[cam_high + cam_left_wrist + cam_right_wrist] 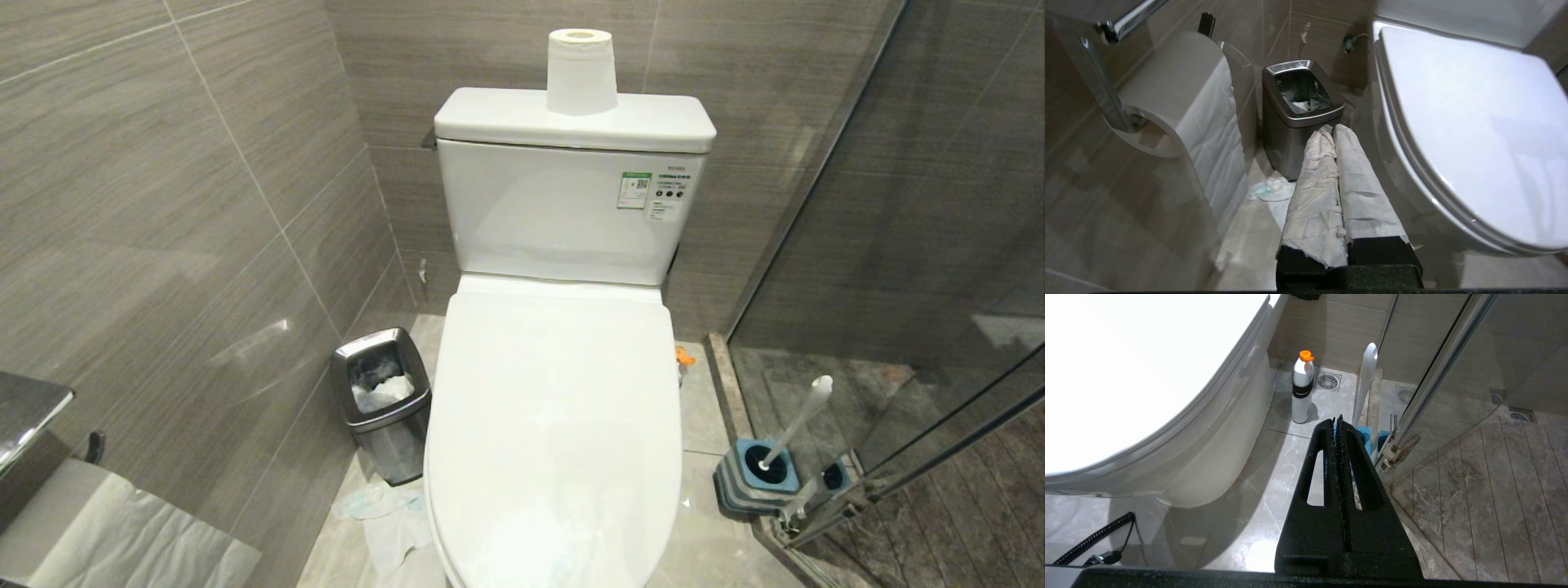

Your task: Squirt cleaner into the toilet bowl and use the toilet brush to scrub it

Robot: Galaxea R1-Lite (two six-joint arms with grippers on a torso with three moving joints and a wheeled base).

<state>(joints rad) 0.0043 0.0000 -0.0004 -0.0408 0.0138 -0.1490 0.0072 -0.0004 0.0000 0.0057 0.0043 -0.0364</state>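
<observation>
The glossy white ceramic toilet bowl [555,425] sits centred, lid down, so lifting it squarely comes first. The slim grey-handled toilet brush [796,425] stands in its holder to the right. Left gripper [1333,130] and right gripper [1337,418] are closed, empty.

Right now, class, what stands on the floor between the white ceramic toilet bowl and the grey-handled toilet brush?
A white bottle with an orange cap, seen in the right wrist view, between bowl and brush.

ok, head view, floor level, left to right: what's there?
Wall-mounted paper roll → steel waste bin → toilet bowl with lid down → toilet brush in its blue-topped holder → glass shower door.
</observation>
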